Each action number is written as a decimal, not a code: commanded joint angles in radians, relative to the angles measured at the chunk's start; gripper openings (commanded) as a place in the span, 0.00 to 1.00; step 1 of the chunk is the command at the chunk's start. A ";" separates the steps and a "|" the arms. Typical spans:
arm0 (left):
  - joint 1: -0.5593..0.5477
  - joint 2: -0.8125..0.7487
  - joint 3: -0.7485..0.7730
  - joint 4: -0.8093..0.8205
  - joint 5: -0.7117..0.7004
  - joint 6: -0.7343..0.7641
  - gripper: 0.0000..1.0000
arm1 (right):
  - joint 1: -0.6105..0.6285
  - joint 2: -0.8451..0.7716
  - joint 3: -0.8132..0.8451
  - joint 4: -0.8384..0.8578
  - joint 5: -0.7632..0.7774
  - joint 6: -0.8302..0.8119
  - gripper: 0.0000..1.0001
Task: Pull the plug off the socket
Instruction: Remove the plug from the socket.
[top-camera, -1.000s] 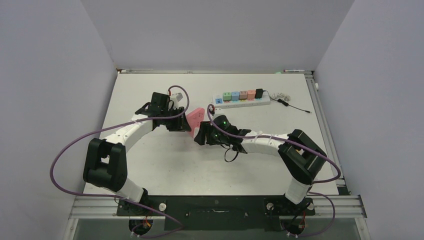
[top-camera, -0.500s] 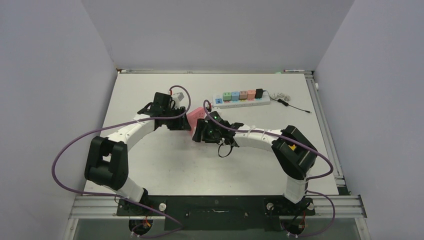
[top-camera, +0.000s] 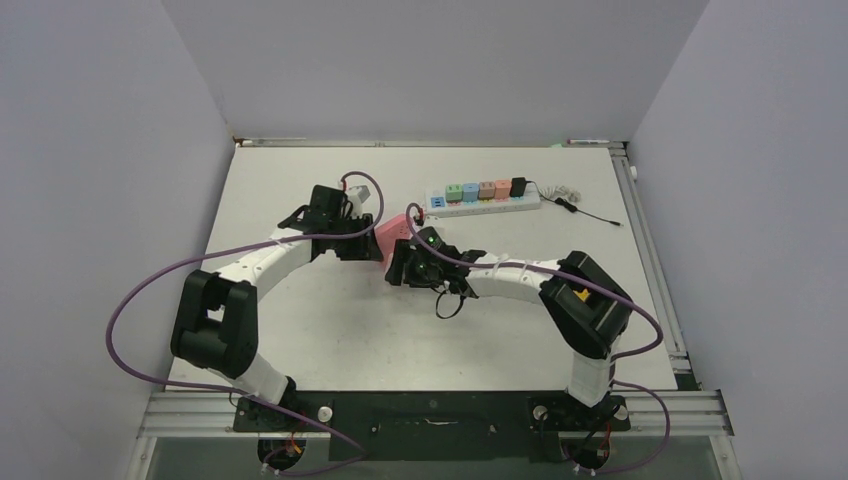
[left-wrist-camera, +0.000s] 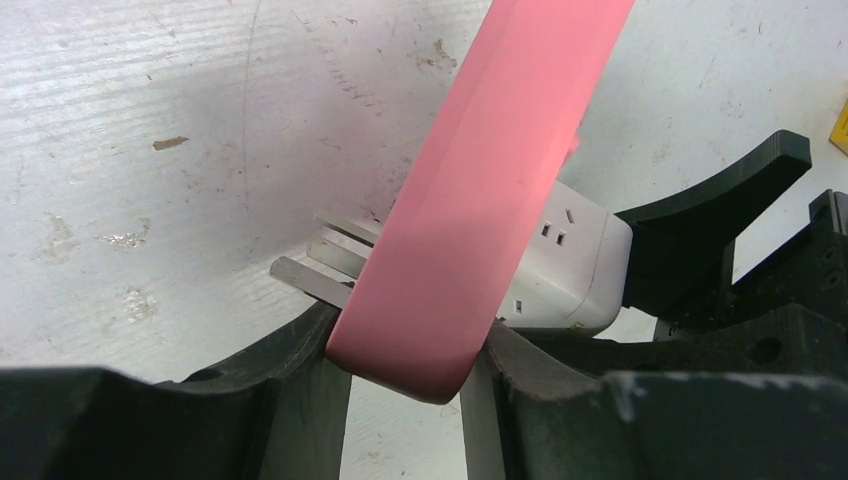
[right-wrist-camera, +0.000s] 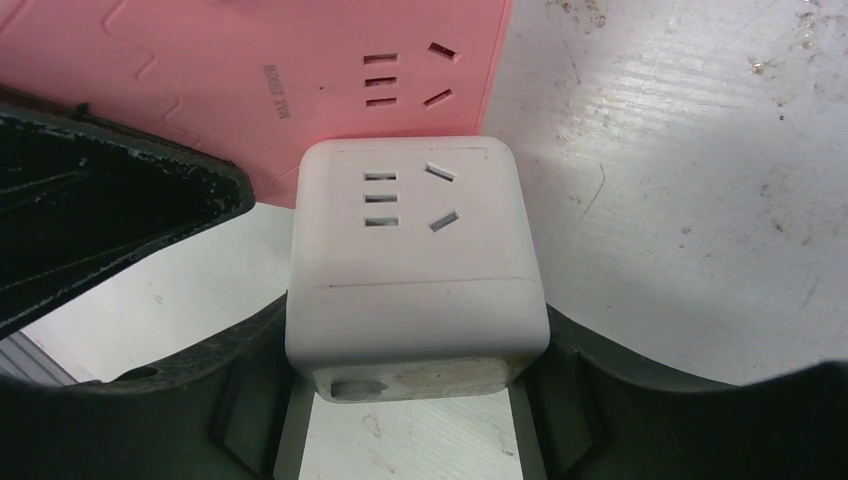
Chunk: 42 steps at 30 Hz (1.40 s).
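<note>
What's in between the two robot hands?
The pink socket, held by the left gripper, with the white cube plug in the right gripper sitting against it. Both wrist views show this.

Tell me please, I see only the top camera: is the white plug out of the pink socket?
Observer: Yes. In the left wrist view the white cube plug has its metal prongs bare beside the pink socket.
Operator: Does the right pincer hold the cube?
Observer: Yes, it has one finger pressed on each side of it.
Operator: And the left pincer?
Observer: It grips the pink socket across its thickness.
</note>
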 joint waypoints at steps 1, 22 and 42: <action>-0.026 0.001 0.039 0.022 0.071 -0.023 0.00 | 0.006 -0.082 -0.072 0.189 0.091 -0.071 0.05; 0.033 0.004 0.047 0.017 0.070 -0.019 0.00 | 0.007 -0.324 -0.303 0.323 -0.086 -0.385 0.05; 0.032 0.070 0.058 -0.003 0.151 -0.045 0.00 | 0.034 -0.241 -0.296 0.390 0.108 -0.201 0.99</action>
